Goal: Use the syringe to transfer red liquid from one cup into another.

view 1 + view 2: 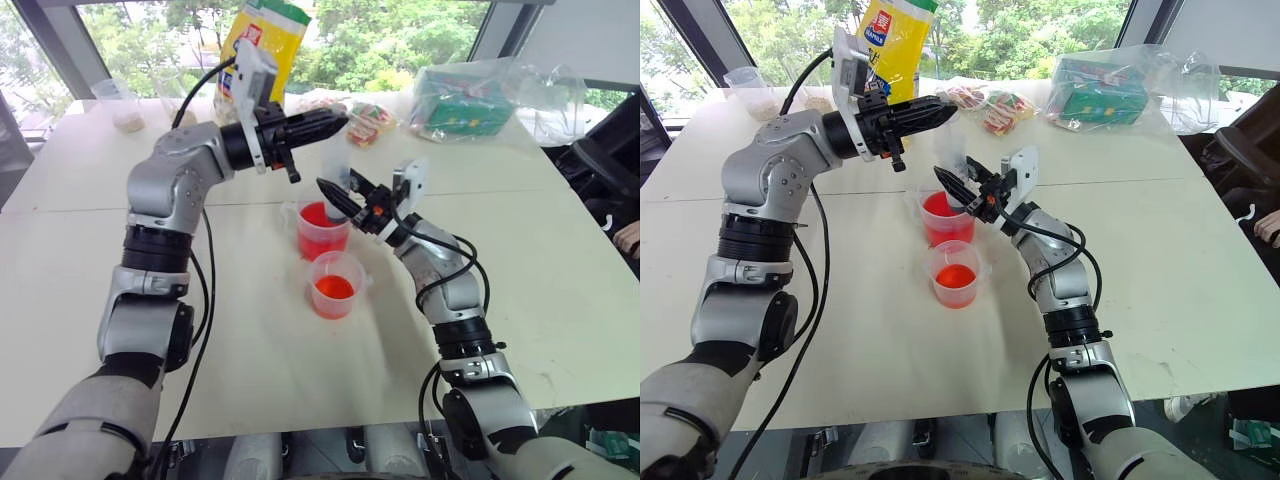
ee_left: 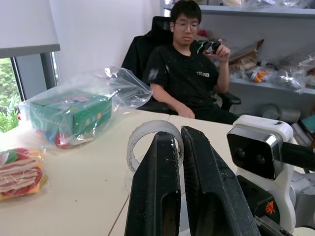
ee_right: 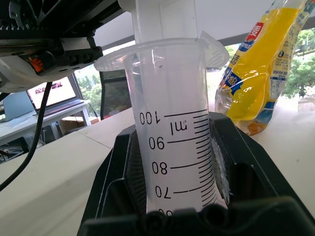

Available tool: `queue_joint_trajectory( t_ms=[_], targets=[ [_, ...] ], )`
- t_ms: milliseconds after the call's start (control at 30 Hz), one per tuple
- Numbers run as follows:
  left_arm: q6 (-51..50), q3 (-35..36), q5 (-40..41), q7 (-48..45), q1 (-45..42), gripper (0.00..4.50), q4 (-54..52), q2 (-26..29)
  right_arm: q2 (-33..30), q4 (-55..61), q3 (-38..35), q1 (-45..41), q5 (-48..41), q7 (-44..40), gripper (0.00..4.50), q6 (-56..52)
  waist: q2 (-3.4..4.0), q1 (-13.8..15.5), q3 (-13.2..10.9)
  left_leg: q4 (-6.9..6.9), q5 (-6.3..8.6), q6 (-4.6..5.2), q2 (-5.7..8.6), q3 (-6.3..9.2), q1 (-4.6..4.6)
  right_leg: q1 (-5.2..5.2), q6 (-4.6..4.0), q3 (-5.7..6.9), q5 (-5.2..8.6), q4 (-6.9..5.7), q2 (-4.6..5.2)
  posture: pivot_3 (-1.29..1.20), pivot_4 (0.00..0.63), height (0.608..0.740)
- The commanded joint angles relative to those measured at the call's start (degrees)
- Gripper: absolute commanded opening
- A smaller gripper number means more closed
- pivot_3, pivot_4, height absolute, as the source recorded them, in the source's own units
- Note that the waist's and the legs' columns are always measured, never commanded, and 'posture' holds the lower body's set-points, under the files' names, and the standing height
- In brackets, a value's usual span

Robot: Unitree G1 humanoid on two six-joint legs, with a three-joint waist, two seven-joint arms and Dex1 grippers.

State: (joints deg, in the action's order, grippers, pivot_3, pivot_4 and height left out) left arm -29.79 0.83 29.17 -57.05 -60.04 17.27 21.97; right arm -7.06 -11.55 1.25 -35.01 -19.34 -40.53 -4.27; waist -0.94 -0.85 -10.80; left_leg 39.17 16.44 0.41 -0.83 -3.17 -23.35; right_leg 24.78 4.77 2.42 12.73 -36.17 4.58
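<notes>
Spanning the scene is a broad, matte white surface (image 1: 520,260) with a thin seam across it, set before windows full of green trees. A person in a black shirt (image 2: 189,73) sits in a dark office chair beyond the surface's edge, shelves of clutter behind.

The taller cup (image 1: 322,232), translucent plastic with a pouring lip and part full of red liquid (image 1: 318,216), serves as the landmark near the surface's middle. Beyond it lie a crinkled clear bag holding a green box (image 1: 465,100), a glossy yellow snack bag (image 1: 262,45) and small striped packets (image 1: 368,120). Touching its near side stands a shorter, like cup (image 1: 337,285), also holding red liquid.

Directly above the taller cup the syringe (image 3: 172,142) stands upright, a clear ribbed-flange cylinder with printed black scale marks. The right gripper (image 1: 340,195) has its black fingers pinching the barrel just below the flange. Higher still, the left gripper (image 1: 335,122) has its fingers (image 2: 157,187) pressed together on the white plunger's round top (image 2: 147,137).
</notes>
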Motion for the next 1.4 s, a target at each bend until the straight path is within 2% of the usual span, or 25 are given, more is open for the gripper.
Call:
queue_joint_trajectory(
  t_ms=[33,367,467,633,700,733,1133,1400],
  targets=[
    [3.8,4.5,0.0,3.5,-4.2,0.05,-1.7,1.0,0.6,1.6,3.1,0.1,0.2,-2.8,1.4,-0.2,0.0,0.0,0.0,0.0,0.0,0.0,0.0,0.0,0.0,0.0,0.0,0.0,0.0,0.0,0.0,0.0,0.15,0.74],
    [2.6,4.5,0.9,3.0,-4.0,0.05,-2.3,0.9,0.7,1.7,2.9,-0.8,0.0,-2.7,1.4,-0.4,0.0,0.0,0.0,0.0,0.0,0.0,0.0,0.0,0.0,0.0,0.0,0.0,0.0,0.0,0.0,0.0,0.15,0.74],
    [1.2,3.7,1.2,2.1,-2.6,0.97,-4.0,1.2,0.6,2.5,2.5,-1.5,-0.3,-2.3,1.4,-0.6,0.0,-0.1,0.0,0.0,0.0,0.0,0.0,0.0,0.0,0.0,0.0,0.0,0.0,0.0,0.0,0.0,0.15,0.74],
    [-0.5,3.0,1.4,1.7,0.3,3.12,-7.2,2.2,0.8,4.6,1.2,-3.5,-1.6,-0.9,1.4,-1.6,0.0,0.0,0.0,0.0,0.0,0.0,0.0,0.0,-0.01,0.01,0.0,0.0,0.0,0.0,0.0,0.0,0.15,0.74],
    [-1.3,2.8,1.5,1.4,1.5,4.17,-8.4,3.1,0.8,5.5,0.6,-4.3,-2.4,-0.2,1.4,-2.2,0.0,0.0,0.0,0.0,0.0,0.0,-0.01,0.01,-0.01,0.01,0.0,0.0,0.0,0.0,0.01,0.0,0.15,0.74],
    [-1.7,2.7,1.7,1.2,2.1,4.41,-9.0,3.7,0.8,5.9,0.3,-4.6,-2.7,0.1,1.4,-2.6,0.0,0.0,0.0,0.0,0.0,0.0,-0.01,0.01,-0.01,0.01,0.0,0.0,0.0,0.0,0.01,0.0,0.15,0.74],
    [-8.5,6.5,6.6,0.5,8.8,4.41,-15.4,12.2,-0.1,11.6,-1.9,-5.7,-6.1,1.9,1.4,-7.2,0.02,0.1,0.0,-0.01,0.0,0.0,-0.02,0.03,-0.02,0.02,0.0,0.0,0.0,0.0,0.01,0.0,0.15,0.74],
    [-7.3,7.3,6.1,2.2,8.1,4.41,-14.3,11.9,-5.9,29.2,-5.3,-3.4,-23.3,1.8,1.4,-24.7,0.02,0.2,0.0,-0.01,0.01,0.0,0.01,0.03,-0.04,0.02,0.0,0.01,0.0,0.03,0.07,0.0,0.15,0.74]
  ],
)
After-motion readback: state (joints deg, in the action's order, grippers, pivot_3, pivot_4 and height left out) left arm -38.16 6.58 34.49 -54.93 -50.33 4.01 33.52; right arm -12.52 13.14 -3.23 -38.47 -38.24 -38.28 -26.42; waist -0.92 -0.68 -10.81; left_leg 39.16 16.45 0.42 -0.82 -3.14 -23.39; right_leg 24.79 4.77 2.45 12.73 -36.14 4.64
